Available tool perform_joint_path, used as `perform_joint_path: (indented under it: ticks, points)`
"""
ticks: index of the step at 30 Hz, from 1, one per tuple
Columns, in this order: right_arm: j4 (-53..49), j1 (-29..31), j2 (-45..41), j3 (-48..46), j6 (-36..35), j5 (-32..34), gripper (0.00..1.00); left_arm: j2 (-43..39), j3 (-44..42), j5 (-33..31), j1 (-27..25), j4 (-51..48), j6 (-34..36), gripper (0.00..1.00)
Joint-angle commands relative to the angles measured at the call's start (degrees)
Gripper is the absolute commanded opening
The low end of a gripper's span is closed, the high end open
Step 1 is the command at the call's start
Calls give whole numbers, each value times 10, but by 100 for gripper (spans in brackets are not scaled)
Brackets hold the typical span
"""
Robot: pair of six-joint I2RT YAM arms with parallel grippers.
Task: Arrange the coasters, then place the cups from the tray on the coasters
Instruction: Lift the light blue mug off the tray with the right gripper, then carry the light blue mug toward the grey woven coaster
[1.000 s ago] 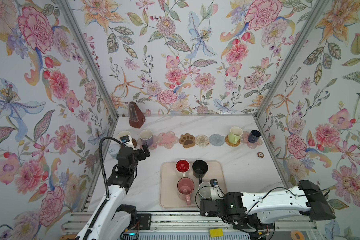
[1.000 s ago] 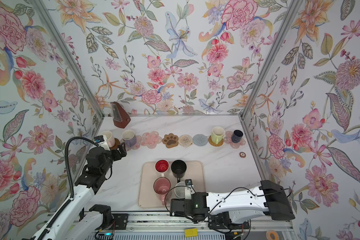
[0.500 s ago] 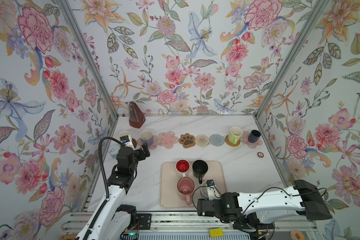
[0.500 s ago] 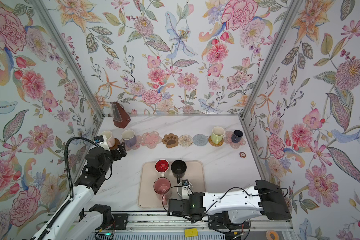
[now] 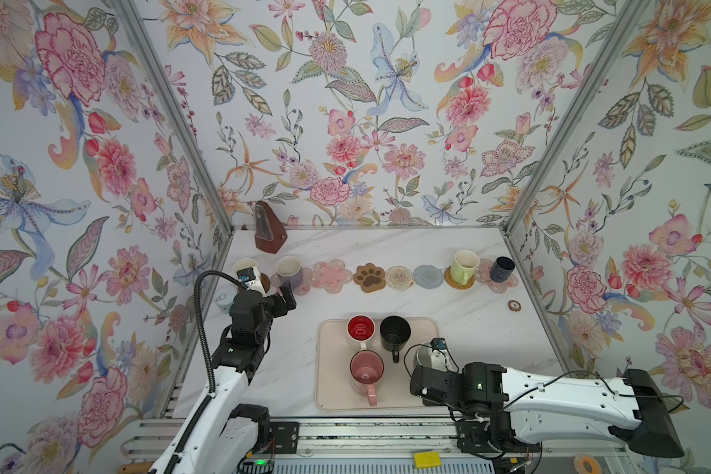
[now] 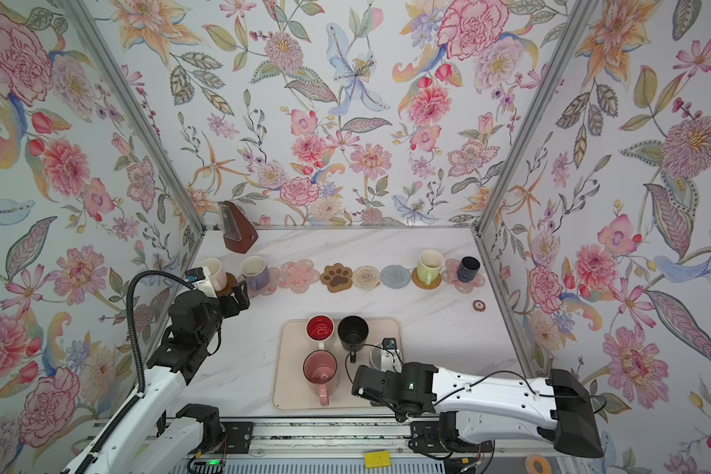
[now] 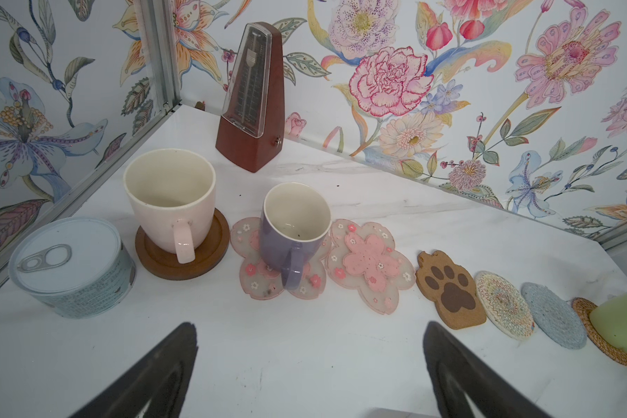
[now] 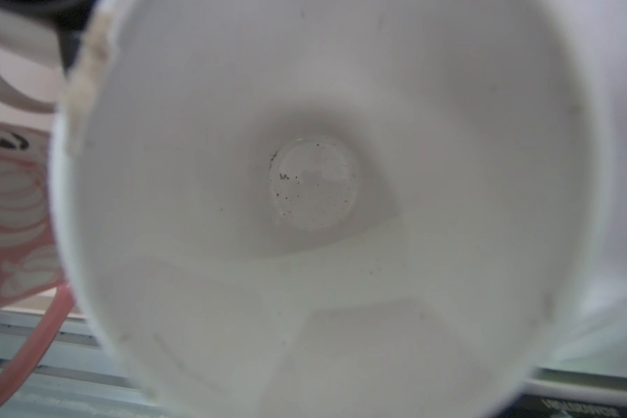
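Eight coasters form a row at the back. The cream-pink cup (image 7: 171,202), lavender cup (image 7: 294,228), light green cup (image 5: 465,262) and navy cup (image 5: 502,266) each stand on one. The pink flower (image 5: 332,277), paw print (image 5: 369,277), cream round (image 5: 399,278) and grey round (image 5: 427,276) are bare. On the tray (image 5: 333,394) stand the red-inside (image 5: 361,328), black (image 5: 395,332) and speckled pink (image 5: 366,369) cups. My right gripper (image 5: 421,371) is shut on a white-inside cup (image 8: 315,181) at the tray's right, its fingers hidden. My left gripper (image 7: 310,325) hangs open before the lavender cup.
A brown metronome (image 5: 268,230) stands at the back left. A pale-blue lidded can (image 7: 69,267) sits by the left wall beside the cream-pink cup. A small round object (image 5: 514,305) lies near the right wall. Floral walls close three sides.
My right gripper has shut on the white-inside cup, and the cup has shifted a little toward the back right. The left arm has not moved.
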Motion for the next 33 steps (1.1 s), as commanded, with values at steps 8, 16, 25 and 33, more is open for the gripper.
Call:
perform_joint_path:
  ticks: [8,16,25,33]
  points:
    - [59,-267,27,128,-298,25,0,-14,-12,0,5,-7,-16,99]
    - [155,-401,180,219,-459,-67,0,-21,-15,2,5,-26,-28,99]
    - [207,-481,297,291,-537,-136,0,-59,-22,-12,4,-57,-33,99]
    - [225,-516,346,319,-557,-138,0,-63,-20,-13,5,-61,-35,99]
